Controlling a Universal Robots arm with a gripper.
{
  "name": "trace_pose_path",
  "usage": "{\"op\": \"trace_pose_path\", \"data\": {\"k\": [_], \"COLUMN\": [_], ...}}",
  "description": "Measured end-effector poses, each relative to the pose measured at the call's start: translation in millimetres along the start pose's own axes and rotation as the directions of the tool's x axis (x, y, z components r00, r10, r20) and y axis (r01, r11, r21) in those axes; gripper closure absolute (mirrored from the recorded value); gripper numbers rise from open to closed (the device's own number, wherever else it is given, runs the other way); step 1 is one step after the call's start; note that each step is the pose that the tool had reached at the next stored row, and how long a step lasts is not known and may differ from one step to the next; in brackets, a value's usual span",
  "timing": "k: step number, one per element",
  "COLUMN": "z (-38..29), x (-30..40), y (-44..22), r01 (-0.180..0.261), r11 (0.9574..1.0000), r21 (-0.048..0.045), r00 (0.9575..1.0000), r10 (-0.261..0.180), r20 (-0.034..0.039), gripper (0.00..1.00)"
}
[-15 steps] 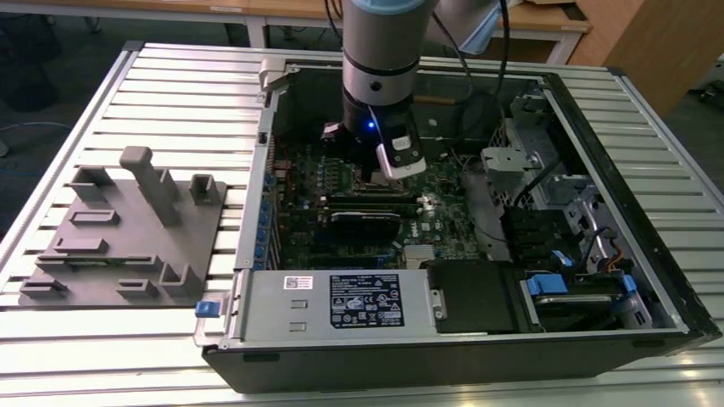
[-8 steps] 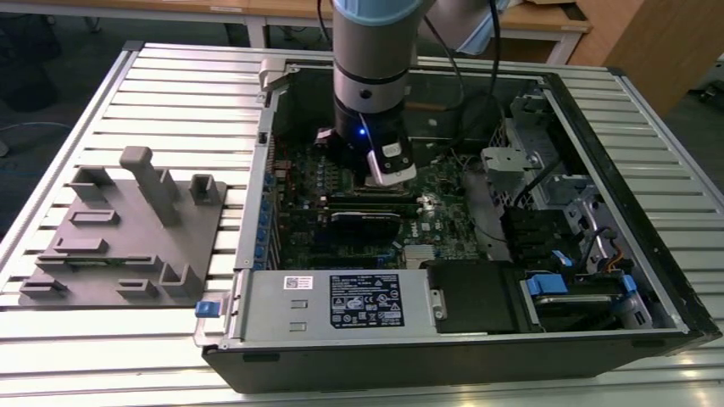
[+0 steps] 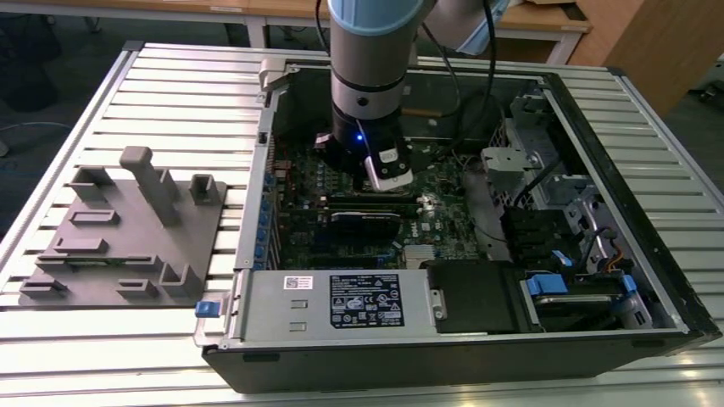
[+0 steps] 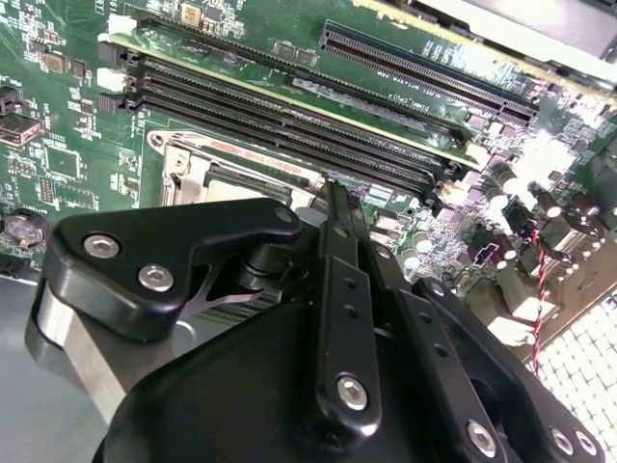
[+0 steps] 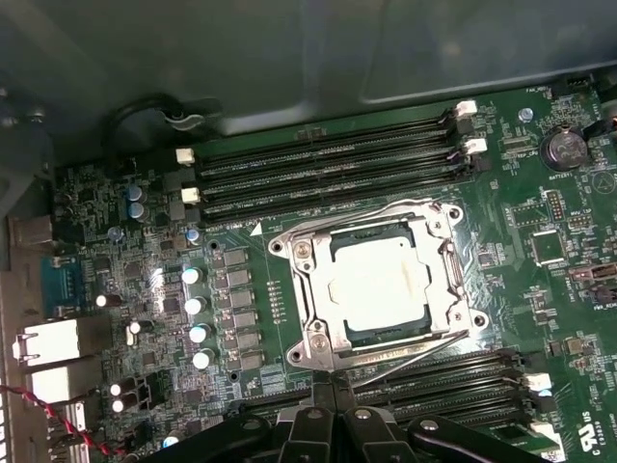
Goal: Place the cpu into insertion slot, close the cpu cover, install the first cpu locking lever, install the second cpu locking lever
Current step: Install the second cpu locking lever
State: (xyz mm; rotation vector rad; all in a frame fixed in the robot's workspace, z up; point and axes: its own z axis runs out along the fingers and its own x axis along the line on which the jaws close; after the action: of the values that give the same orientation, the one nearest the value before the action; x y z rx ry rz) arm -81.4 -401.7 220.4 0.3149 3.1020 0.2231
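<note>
On the slatted desk (image 3: 169, 76) lies an open computer case (image 3: 633, 254), the arm reaching down into it. Its black hand (image 5: 333, 405), fingers pressed together and empty, hovers just beside the insertion slot (image 5: 310, 336). Within that slot, under the closed cpu cover (image 5: 445, 260), sits the cpu (image 5: 378, 282).

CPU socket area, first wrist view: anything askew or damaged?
Nothing stands out. The cpu sits square in the insertion slot, the cpu cover lies flat around it, and the pincer hovers beside the socket.
</note>
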Motion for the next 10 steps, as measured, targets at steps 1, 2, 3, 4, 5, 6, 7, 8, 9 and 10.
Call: {"op": "trace_pose_path", "data": {"k": [1, 2, 3, 4, 5, 6, 7, 8, 9, 10], "z": [0.0, 0.0, 0.1, 0.8, 1.9, 3.4, 4.9, 6.4, 7.7, 8.9], "x": [0.0, 0.0, 0.0, 0.0, 0.0, 0.1, 0.2, 0.3, 0.4, 0.6], "y": [0.0, 0.0, 0.0, 0.0, -0.2, -0.5, -0.7, -1.0, -1.2, -1.4], "r01": [0.000, 0.000, 0.000, 0.000, 0.000, 0.000, 0.000, 0.000, 0.000, 0.000], "r11": [1.0000, 1.0000, 1.0000, 1.0000, 1.0000, 1.0000, 1.0000, 1.0000, 1.0000, 1.0000], "r21": [0.0001, 0.0001, 0.0001, -0.0003, -0.0003, -0.0001, 0.0001, 0.0000, 0.0000, 0.0000], "r00": [1.0000, 1.0000, 1.0000, 1.0000, 1.0000, 1.0000, 1.0000, 1.0000, 1.0000, 1.0000], "r10": [0.000, 0.000, 0.000, 0.000, 0.000, 0.000, 0.000, 0.000, 0.000, 0.000], "r20": [0.0000, 0.0000, 0.0000, 0.0002, 0.0001, 0.0001, 0.0000, 0.0001, 0.0001, 0.0001], "gripper": [0.90, 0.90, 0.90, 0.90, 0.90, 0.90, 0.90, 0.90, 0.90, 0.90]}}
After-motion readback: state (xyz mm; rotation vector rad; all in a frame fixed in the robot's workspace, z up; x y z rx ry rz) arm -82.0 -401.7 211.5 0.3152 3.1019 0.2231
